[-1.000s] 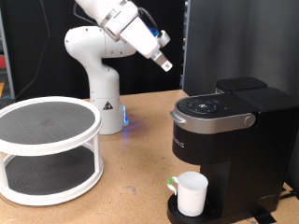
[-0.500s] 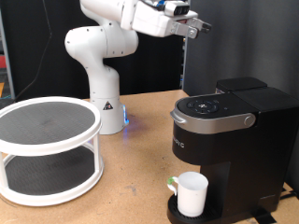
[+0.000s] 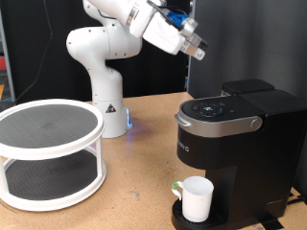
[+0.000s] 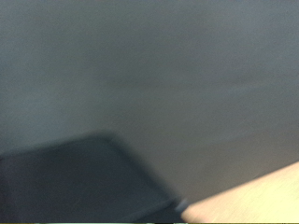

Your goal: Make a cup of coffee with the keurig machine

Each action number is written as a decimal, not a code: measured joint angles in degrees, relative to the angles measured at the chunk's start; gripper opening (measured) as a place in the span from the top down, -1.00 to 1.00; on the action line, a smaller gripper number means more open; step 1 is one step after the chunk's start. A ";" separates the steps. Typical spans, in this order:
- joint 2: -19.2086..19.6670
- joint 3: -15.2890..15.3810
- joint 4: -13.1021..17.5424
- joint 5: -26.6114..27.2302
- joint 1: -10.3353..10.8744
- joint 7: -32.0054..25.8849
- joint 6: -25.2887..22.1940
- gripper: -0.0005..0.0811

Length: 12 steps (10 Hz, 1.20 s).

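Cup (image 3: 197, 197) on keurig machine (image 3: 235, 144) drip tray

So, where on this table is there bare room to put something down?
Bare wood lies between the white two-tier stand and the keurig machine, in front of the robot base. The drip tray is taken by the cup. The gripper is high above.

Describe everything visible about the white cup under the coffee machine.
The cup is a plain white cylindrical mug, glossy like ceramic, standing upright with its open mouth up. It sits on the drip tray of the black keurig machine, below the brew head, at the exterior view's bottom. Whether it holds anything cannot be seen. Its white handle, with a green patch on it, pokes out at its left side. Nothing else touches it; the gripper hangs high above the machine, far from it.
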 joint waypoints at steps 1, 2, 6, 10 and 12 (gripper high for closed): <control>-0.18 -0.22 -0.18 -4.11 -0.98 1.19 -2.29 -0.99; -0.45 -0.71 -0.65 -4.77 -1.18 0.75 -3.19 -0.99; 0.75 2.31 -1.65 -22.81 -2.15 -2.43 -0.16 -0.99; 1.94 6.01 -2.84 -33.63 -3.96 -4.53 3.87 -0.99; 1.69 9.65 -1.08 -51.51 -8.09 1.51 -3.23 -0.99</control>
